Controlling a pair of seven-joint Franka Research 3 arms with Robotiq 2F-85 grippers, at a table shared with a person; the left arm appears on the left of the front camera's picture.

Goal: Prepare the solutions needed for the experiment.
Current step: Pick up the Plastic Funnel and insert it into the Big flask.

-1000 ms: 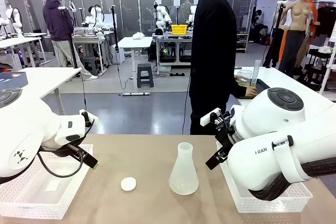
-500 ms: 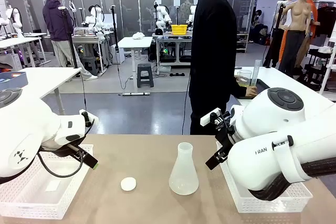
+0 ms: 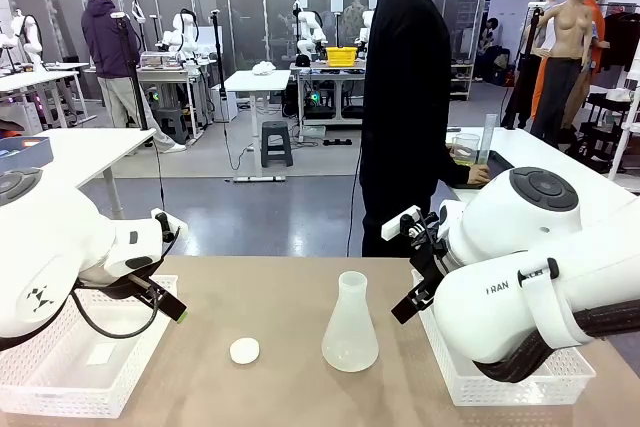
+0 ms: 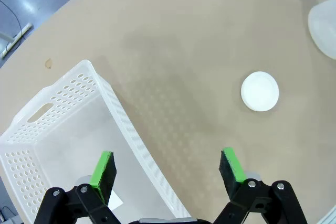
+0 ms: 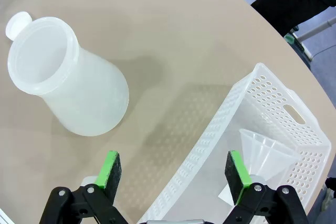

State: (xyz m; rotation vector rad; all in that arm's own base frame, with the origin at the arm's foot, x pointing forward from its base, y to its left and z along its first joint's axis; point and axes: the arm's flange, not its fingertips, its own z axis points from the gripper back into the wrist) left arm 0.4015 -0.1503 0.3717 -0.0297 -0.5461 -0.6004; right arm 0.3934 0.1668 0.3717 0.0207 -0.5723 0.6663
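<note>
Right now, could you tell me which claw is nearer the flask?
The right claw: the flask stands just beyond it. The left claw hangs farther off, with the disc between.

Glossy white, rounded left arm (image 3: 50,247), lower left, is trailing a black cable (image 3: 100,329); matching right arm (image 3: 540,297) is bearing dark lettering (image 3: 500,288). Black left gripper (image 4: 167,167) and right gripper (image 5: 173,169) are showing green pads (image 4: 102,167), silver screws (image 4: 251,184).

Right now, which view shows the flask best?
Right wrist view: the flask sits close and whole, mouth and inside visible. Front view shows the flask upright, side on, mid-table. Left wrist view clips its base at the frame edge.
</note>
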